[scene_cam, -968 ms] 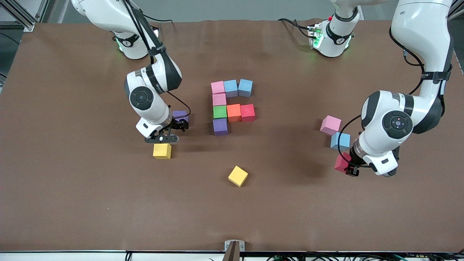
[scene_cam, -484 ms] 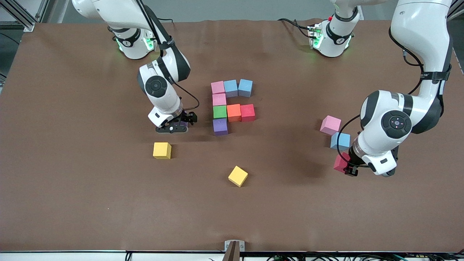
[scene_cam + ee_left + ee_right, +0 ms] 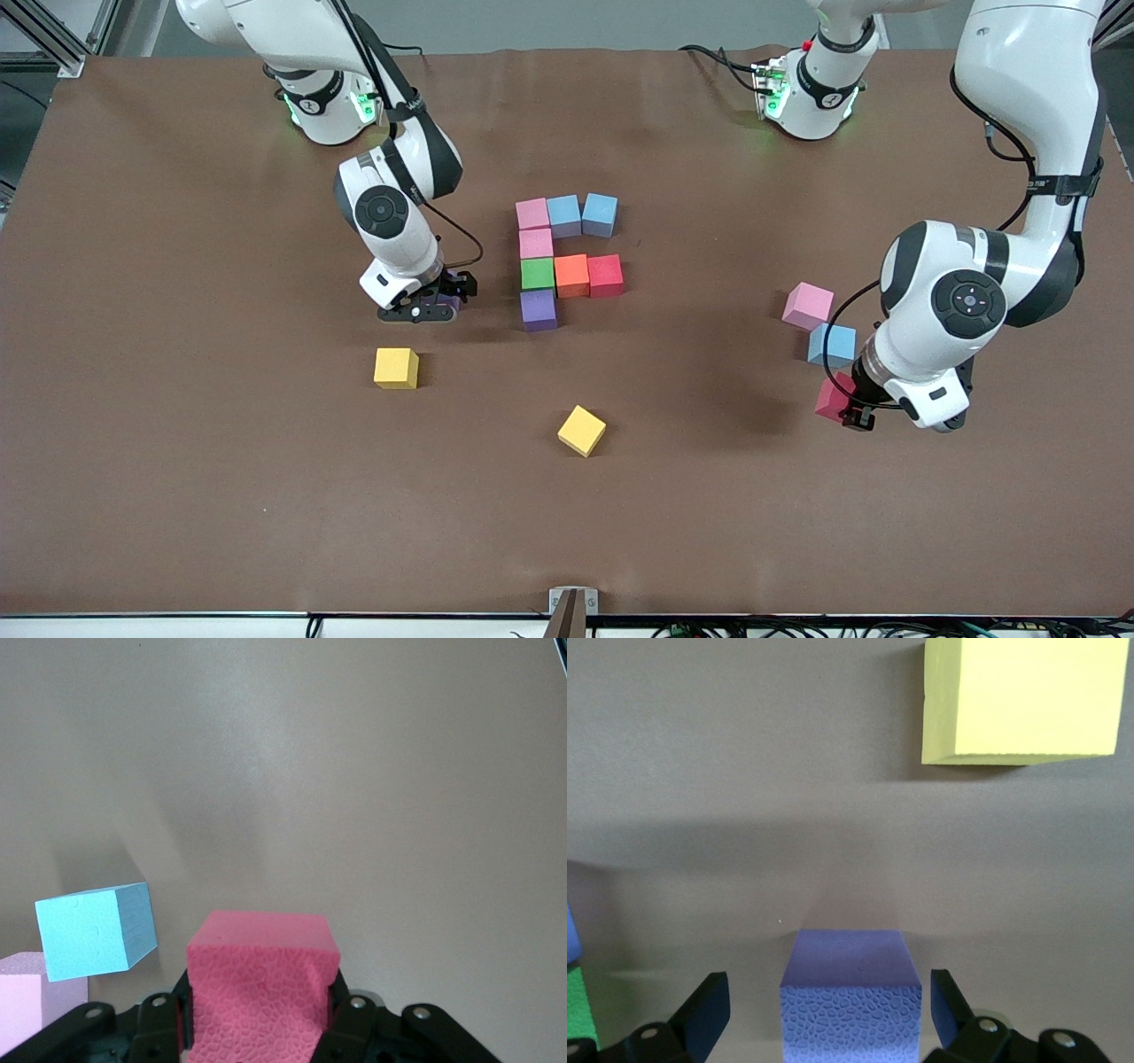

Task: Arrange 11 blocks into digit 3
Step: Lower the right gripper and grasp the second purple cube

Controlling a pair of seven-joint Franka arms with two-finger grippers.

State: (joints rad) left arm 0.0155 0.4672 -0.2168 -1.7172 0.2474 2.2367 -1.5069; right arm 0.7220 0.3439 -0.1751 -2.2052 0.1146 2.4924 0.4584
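Left gripper (image 3: 849,409) pinching red block (image 3: 834,396) high above the table near the left arm's end, then right gripper (image 3: 431,307), fingers spread, straddling loose purple block (image 3: 850,999) beside the unfinished digit 3 (image 3: 567,261) at mid-table.

Brown table (image 3: 177,443), yellow cubes (image 3: 396,368), a red block (image 3: 259,988) and a perhaps bluish-purple block (image 3: 850,1001).

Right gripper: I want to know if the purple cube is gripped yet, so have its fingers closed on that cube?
No: in the right wrist view the right gripper stands open, with gaps between its fingers and the purple cube.
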